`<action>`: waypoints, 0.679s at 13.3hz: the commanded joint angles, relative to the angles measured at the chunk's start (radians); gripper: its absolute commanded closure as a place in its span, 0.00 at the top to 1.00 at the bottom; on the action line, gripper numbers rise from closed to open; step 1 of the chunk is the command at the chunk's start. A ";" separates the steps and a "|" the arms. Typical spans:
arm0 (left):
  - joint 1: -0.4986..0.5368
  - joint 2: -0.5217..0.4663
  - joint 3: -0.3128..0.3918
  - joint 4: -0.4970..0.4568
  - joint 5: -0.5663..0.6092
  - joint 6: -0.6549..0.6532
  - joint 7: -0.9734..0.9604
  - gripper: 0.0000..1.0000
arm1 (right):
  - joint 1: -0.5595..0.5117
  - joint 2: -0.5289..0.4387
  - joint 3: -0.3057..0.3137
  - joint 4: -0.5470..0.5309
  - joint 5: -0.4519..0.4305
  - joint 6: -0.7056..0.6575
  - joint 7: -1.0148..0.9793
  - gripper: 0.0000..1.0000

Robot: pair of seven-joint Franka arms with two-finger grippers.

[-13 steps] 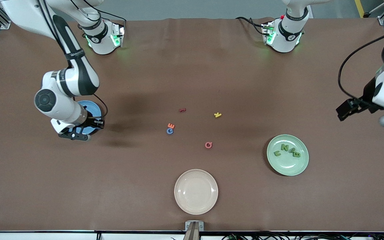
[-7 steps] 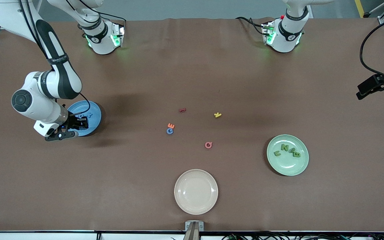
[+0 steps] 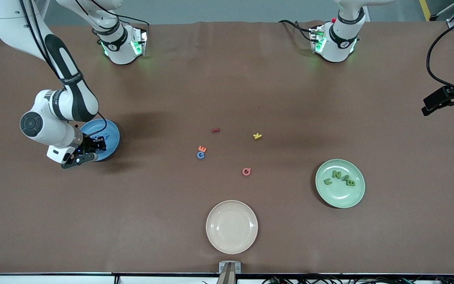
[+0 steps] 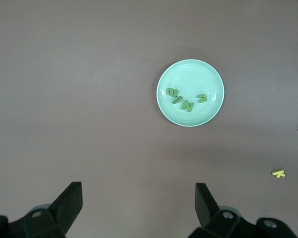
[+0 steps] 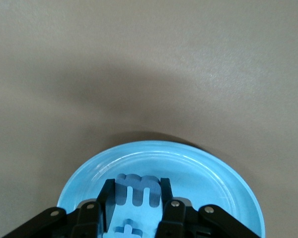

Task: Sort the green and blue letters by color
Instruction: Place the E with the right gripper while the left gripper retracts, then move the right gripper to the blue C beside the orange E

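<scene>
my right gripper (image 5: 136, 210) has its jaws parted, one each side of a blue letter m held above the blue plate (image 3: 110, 133) at the right arm's end of the table. the left gripper (image 4: 139, 198) waits spread wide, high over the left arm's end. four green letters (image 3: 339, 177) lie in the green plate (image 3: 355, 197); a blue c (image 3: 200, 155) sits mid-table, touching the orange e (image 3: 202, 148).
</scene>
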 commanded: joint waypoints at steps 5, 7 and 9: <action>-0.005 -0.005 0.001 -0.012 -0.018 0.005 0.022 1.00 | -0.022 -0.010 0.014 -0.038 0.011 0.031 -0.031 0.46; -0.013 -0.002 -0.002 -0.007 -0.018 0.006 0.019 1.00 | -0.022 -0.013 0.015 -0.038 0.011 0.028 -0.031 0.79; -0.015 0.007 -0.002 -0.007 -0.018 0.006 0.019 1.00 | -0.017 -0.017 0.015 -0.037 0.013 0.017 -0.023 0.98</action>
